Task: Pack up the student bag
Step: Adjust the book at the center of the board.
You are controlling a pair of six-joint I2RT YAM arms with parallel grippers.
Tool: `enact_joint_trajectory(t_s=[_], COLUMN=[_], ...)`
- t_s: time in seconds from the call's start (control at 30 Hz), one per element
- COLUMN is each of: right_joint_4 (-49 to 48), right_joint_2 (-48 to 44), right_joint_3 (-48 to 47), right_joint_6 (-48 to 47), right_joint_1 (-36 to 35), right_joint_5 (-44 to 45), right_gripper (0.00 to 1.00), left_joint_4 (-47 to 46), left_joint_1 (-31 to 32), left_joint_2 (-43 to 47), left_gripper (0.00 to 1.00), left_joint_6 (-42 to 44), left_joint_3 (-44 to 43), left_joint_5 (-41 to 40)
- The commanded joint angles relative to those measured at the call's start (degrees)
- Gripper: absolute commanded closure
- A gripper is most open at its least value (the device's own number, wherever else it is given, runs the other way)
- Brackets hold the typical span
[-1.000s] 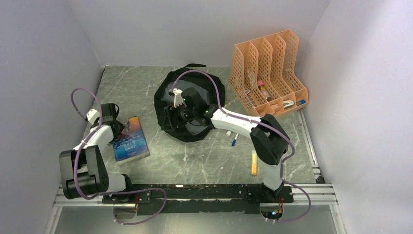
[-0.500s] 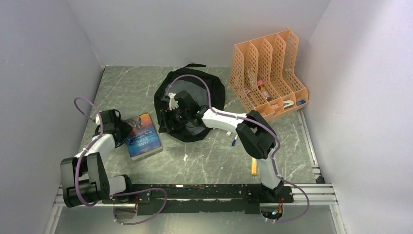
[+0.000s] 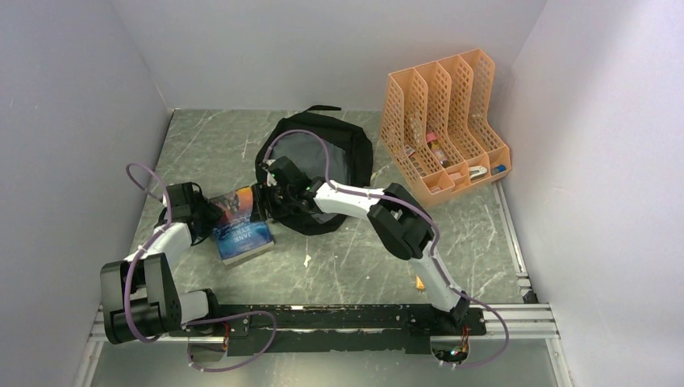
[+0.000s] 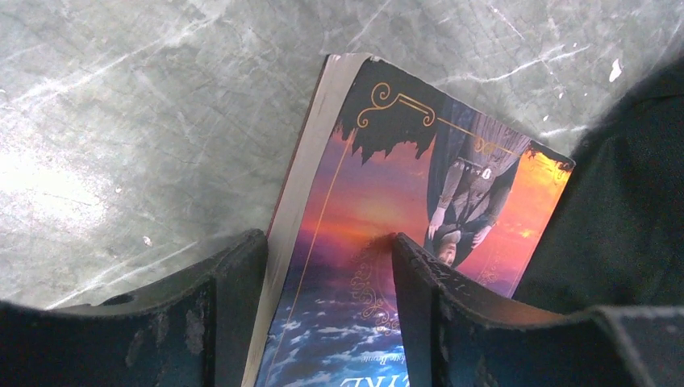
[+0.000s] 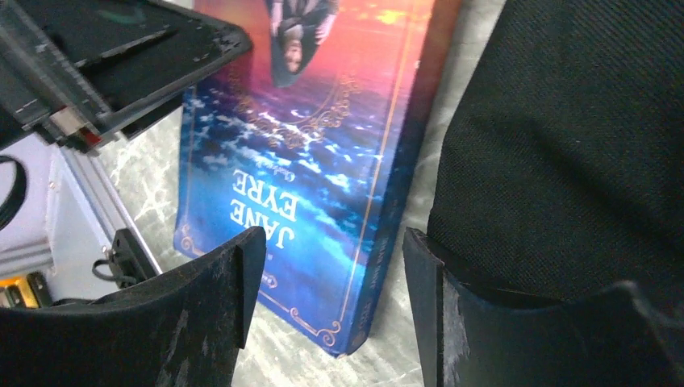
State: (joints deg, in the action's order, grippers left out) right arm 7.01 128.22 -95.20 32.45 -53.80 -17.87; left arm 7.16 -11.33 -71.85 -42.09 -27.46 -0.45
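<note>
Student bag (image 3: 355, 153): slumped near the middle of the far edge of the bench (image 3: 363, 258), mouth showing grey lining.

Book (image 3: 242, 226): flat on the bench just left of the bag, its far corner at the fabric.

Left tool (image 4: 325, 242): fingers apart, straddling the book's page edge, not clamped.

Right tool (image 5: 335, 238): fingers apart over the book's spine and the bag fabric, gripping nothing.

Recommendation: the right tool should pinch the bag's near lip and lift it. The left tool can then slide the book in spine-first, low and straight. Otherwise the cover will likely snag the fabric.
</note>
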Motion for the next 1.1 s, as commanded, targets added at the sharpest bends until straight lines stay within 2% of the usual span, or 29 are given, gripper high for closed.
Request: enact_joint_trajectory(t_s=[0.0, 0.13, 0.2, 0.53, 0.8, 0.93, 1.07], right_joint_4=[4.42, 6.97, 7.63, 7.14, 7.05, 5.24, 6.13], right_joint_2=[2.12, 3.22, 3.95, 6.54, 7.89, 8.71, 10.25], right_joint_3=[-2.08, -2.87, -3.26, -3.3, -2.49, -1.46, -2.35], right_joint_6=[2.46, 1.67, 1.58, 4.82, 7.12, 9.52, 10.53], right_joint_1=[0.14, 0.21, 0.31, 0.66, 1.59, 2.37, 2.51], right_joint_5=[5.81, 10.09, 9.51, 6.55, 4.47, -0.7, -1.38], right_gripper=[0.33, 0.31, 0.31, 0.29, 0.29, 0.3, 0.3], left_joint_4=[15.83, 19.02, 19.31, 16.02, 13.58, 12.91, 12.58], left_joint_1=[1.66, 1.75, 1.75, 2.28, 2.29, 2.36, 2.37], left_joint_2=[-2.68, -2.37, -1.19, 0.81, -2.33, -3.54, -4.1], left_gripper=[0.35, 0.34, 0.38, 0.81, 0.91, 0.92, 0.92], left_joint_6=[-0.41, -1.53, -1.6, -3.02, -3.33, -2.82, -2.65], left_joint_3=[1.98, 0.44, 0.01, 3.77, 5.15, 5.23, 5.38], left_joint_5=[-0.3, -3.47, -3.36, 2.3, 3.74, 4.02, 4.46])
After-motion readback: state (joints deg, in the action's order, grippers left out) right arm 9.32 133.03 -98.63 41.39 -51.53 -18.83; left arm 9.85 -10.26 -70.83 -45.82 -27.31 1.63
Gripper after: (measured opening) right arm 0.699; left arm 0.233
